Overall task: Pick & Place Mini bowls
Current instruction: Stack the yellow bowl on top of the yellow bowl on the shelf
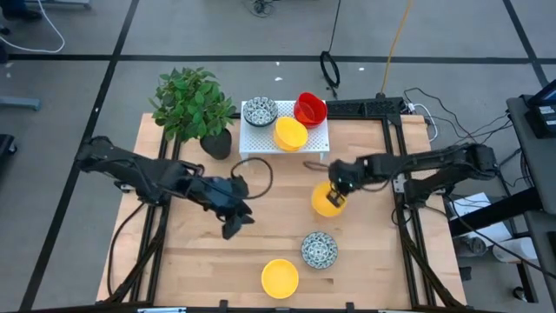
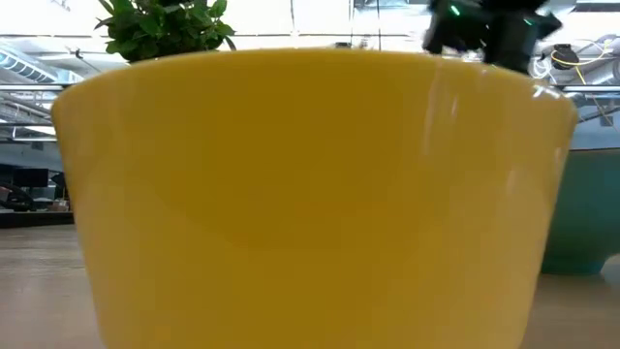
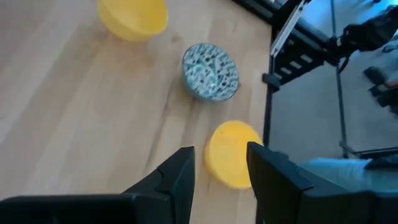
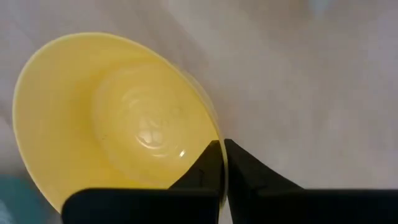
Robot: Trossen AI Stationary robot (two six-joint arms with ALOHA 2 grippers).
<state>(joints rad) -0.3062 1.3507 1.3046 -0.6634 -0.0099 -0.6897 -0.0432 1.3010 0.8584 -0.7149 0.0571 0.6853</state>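
My right gripper [image 1: 335, 193] is shut on a yellow mini bowl [image 1: 325, 201] at the table's middle right; the right wrist view shows the bowl's inside [image 4: 124, 118]. My left gripper [image 1: 233, 219] is open and touches nothing; it is left of centre, with its fingers [image 3: 180, 177] pointing toward the near yellow bowl. A speckled bowl [image 1: 319, 250] and another yellow bowl [image 1: 280, 278] rest on their bases near the table's near edge. On the white rack [image 1: 261, 139] sit a speckled bowl [image 1: 260, 111], a yellow bowl [image 1: 290, 134] and a red bowl [image 1: 309, 109]. My right gripper pinches the yellow bowl's rim [image 4: 211, 134] on one side, one finger inside the bowl and one outside. The fingers come from above, slanting in from the table's right. Whether the bowl's base is on the table, I cannot tell.
A green plant in a black pot [image 1: 215, 143] stands left of the rack at the far edge. A black cable loop [image 1: 256, 176] hangs over the wood by the left gripper. The near yellow bowl [image 2: 310, 194] fills the low view. Bare wood lies at the near left.
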